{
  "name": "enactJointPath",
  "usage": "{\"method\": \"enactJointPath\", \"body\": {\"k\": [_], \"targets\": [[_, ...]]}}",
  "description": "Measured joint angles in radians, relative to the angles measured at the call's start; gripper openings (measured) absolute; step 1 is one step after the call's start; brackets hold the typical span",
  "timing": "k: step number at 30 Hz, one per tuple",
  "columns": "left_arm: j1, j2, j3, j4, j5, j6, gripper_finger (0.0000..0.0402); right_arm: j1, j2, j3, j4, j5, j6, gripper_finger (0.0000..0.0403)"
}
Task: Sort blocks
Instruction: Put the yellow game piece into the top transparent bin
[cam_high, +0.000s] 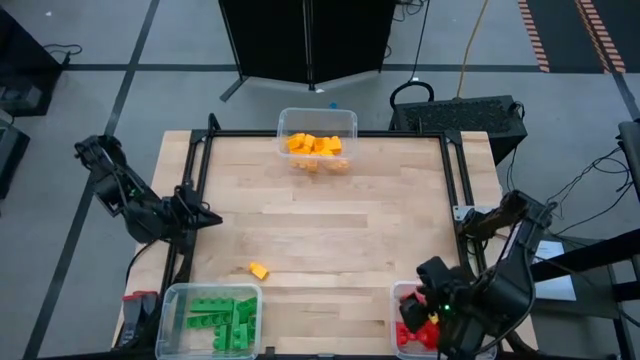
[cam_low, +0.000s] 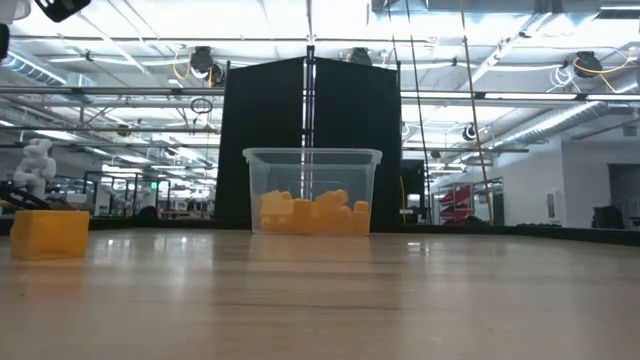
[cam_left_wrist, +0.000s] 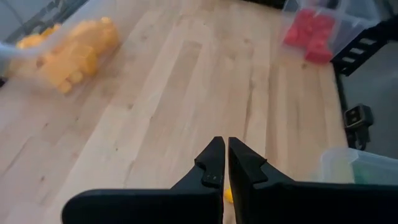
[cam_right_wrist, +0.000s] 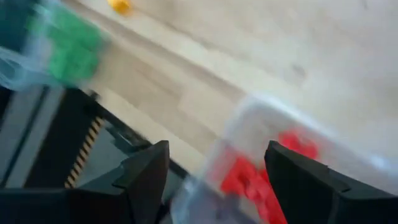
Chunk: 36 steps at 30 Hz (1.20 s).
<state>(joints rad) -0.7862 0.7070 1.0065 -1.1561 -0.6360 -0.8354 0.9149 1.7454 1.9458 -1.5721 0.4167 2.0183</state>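
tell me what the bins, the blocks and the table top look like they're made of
Bins: clear, thin plastic, since the yellow-orange contents show through the walls.
Blocks, such as the loose yellow one: opaque, brightly coloured, probably moulded plastic; the finish is hard to judge.
Table top: pale wood planks with visible grain and seams, smooth and slightly sheened, likely sealed.

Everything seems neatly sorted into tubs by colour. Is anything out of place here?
One thing: a single yellow-orange block lies loose on the bare table, near the bin of green blocks and far from the bin of yellow-orange blocks. The right gripper, jaws open, hangs over the red blocks; the left gripper, jaws shut, is moving at the table's left edge.
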Motion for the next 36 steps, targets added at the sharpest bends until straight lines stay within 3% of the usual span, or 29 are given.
{"method": "enactJointPath", "body": {"k": [3,6,11,15,20,22,26,36], "targets": [[0.012,0.056,0.000,-0.013,0.006,-0.055,0.0002,-0.013,0.000,0.015,0.002,0.092,-0.067,0.0256],[0.051,0.131,0.000,-0.013,0.059,-0.154,0.0000,-0.032,0.000,0.009,0.001,0.107,-0.103,0.0256],[0.154,0.262,0.000,-0.030,0.227,-0.433,0.0000,-0.052,0.002,0.005,0.001,0.103,-0.148,0.0256],[0.250,0.366,0.000,-0.053,0.401,-0.517,0.0000,-0.056,0.002,0.005,0.001,0.106,-0.176,0.0256],[0.352,0.497,0.000,-0.017,0.523,-0.511,0.0000,-0.056,0.002,0.005,0.001,0.106,-0.198,0.0256],[0.383,0.549,0.000,0.015,0.538,-0.474,0.0000,-0.056,0.002,0.005,0.001,0.106,-0.202,0.0256],[0.442,0.642,0.000,0.086,0.670,-0.384,0.0000,-0.056,0.003,0.005,0.001,0.107,-0.202,0.0256],[0.540,0.833,0.000,0.055,0.753,-0.328,0.0000,-0.055,0.003,0.004,0.001,0.107,-0.258,0.0256]]}}
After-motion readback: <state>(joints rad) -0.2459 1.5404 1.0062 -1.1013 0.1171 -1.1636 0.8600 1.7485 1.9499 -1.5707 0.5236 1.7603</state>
